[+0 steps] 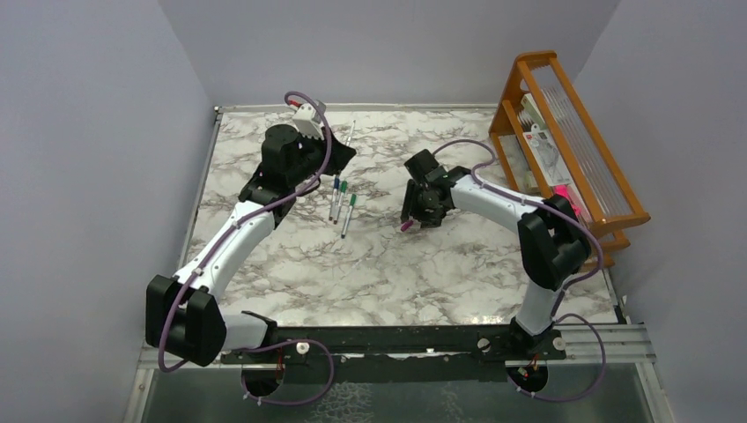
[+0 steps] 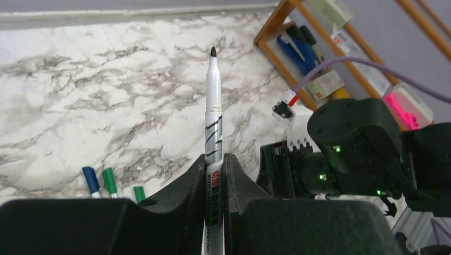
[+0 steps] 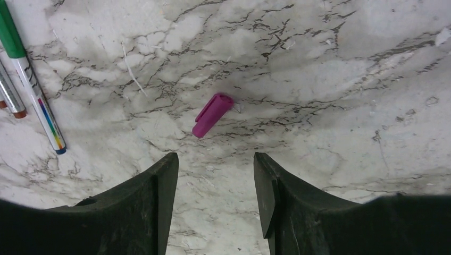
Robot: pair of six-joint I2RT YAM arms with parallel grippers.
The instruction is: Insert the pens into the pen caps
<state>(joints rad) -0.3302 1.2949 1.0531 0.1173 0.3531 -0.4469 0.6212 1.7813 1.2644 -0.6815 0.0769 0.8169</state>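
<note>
My left gripper (image 1: pixel 342 159) is shut on a grey-silver pen (image 1: pixel 351 134) and holds it above the table. In the left wrist view the pen (image 2: pixel 214 117) stands out from between the fingers (image 2: pixel 214 159), its bare dark tip uncapped. Three capped pens, one blue (image 1: pixel 335 196) and two green (image 1: pixel 350 213), lie side by side on the marble below it. A magenta pen cap (image 3: pixel 211 115) lies alone on the table. My right gripper (image 3: pixel 215 164) is open and empty just above it, jaws wide apart; in the top view it (image 1: pixel 409 217) hovers by the cap (image 1: pixel 406 226).
An orange wooden rack (image 1: pixel 573 132) holding boxes and a pink object stands at the right edge. Purple walls enclose the marble table (image 1: pixel 388 273). The capped pens also show at the left of the right wrist view (image 3: pixel 26 79).
</note>
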